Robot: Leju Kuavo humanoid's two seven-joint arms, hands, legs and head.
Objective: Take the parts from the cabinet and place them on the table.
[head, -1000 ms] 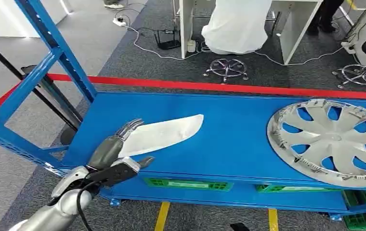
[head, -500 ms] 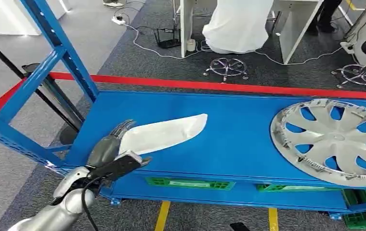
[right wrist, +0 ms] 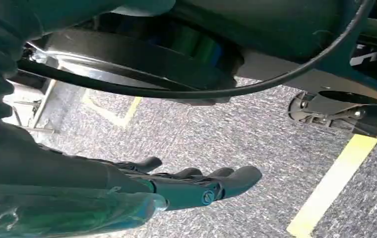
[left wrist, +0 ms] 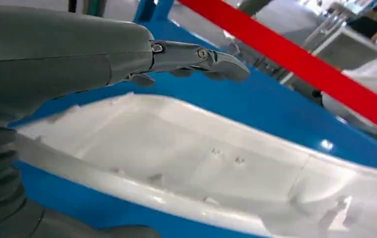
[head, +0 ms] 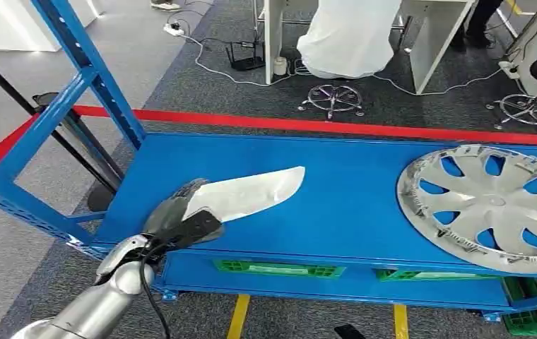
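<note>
While lying on blue shelf [head: 350, 191], white part [head: 248, 192] not yet gripped, left hand open around its near end; right hand [right wrist: 186, 186] empty, fingers apart.

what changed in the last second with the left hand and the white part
The left hand slid further onto the near end of the white part, its fingers now over the top and thumb at the near edge, still open around it. The part itself barely shifted on the blue shelf. The hubcap stayed where it was, and the right hand hangs open over the floor.
</note>
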